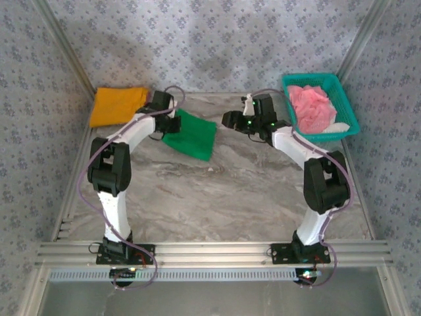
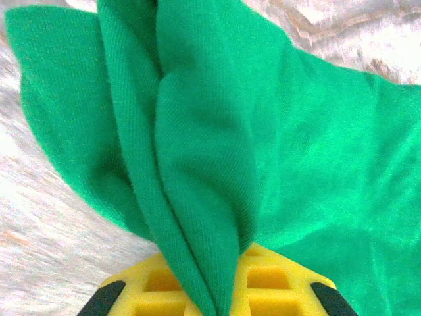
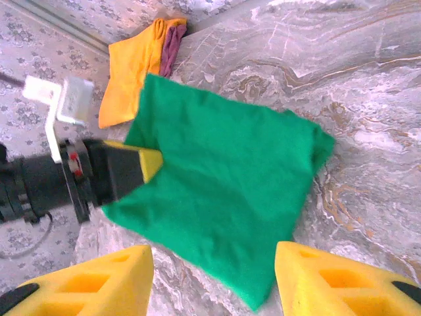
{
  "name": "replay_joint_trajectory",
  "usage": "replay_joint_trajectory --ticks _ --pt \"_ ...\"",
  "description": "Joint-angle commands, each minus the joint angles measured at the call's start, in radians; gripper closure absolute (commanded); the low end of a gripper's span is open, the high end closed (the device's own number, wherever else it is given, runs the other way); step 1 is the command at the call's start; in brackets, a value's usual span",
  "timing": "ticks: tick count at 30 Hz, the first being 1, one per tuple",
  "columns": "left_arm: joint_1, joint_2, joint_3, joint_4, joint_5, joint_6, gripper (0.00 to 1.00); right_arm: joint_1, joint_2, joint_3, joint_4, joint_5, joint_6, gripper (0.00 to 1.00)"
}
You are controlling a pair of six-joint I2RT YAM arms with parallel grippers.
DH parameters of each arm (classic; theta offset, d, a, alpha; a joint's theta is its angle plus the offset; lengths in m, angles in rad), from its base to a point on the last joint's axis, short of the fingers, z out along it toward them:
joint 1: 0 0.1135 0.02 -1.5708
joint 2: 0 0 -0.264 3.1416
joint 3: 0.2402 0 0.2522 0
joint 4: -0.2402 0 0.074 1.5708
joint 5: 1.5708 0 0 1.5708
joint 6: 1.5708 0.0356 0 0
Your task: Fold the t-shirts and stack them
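Left gripper (image 1: 172,125): closed on a bunched fold of the green t-shirt (image 1: 193,135). In my left wrist view the cloth is pinched between the two yellow fingers (image 2: 270,280) and fans out beyond them over the desk (image 1: 217,191).

Right gripper (image 1: 229,120): jaws standing apart, nothing between them. From the top camera I place it just beside the right edge of the green t-shirt, pointing towards the left gripper.

Green t-shirt: folded to a rough four-sided shape, towards the far edge of the desk, left of centre. Its left end is gathered in the left gripper. The rest lies spread on the marbled surface.

Orange-yellow t-shirt (image 1: 117,105): folded, at the far left corner of the desk, behind the left arm. It is near the green t-shirt, but I cannot tell whether the two touch. My right wrist view shows a dark red strip of cloth (image 3: 172,39) along one edge of it.

Pink t-shirt (image 1: 310,108): crumpled, lying inside the teal basket (image 1: 347,105).

Teal basket: plastic mesh, at the far right corner of the desk, just beyond the right arm.
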Motion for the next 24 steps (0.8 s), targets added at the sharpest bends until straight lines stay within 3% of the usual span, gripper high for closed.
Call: replay_joint_trajectory --ticks 1,10,16,24 --pt "0.028 0.03 0.098 -0.087 -0.06 0.12 1.0 0.002 -0.043 -0.064 0.012 0.023 -0.034 0.46" --pt "0.103 0.11 0.3 -0.114 -0.055 0.242 1.0 -0.016 -0.099 -0.145 -0.017 0.024 -0.05 0.45" --pt "0.176 0.184 0.498 -0.187 0.034 0.324 1.0 -0.016 -0.133 -0.19 -0.041 0.046 -0.053 0.45" --pt "0.246 0.38 0.93 -0.406 0.072 0.418 1.0 -0.027 -0.188 -0.281 -0.063 0.097 -0.074 0.43"
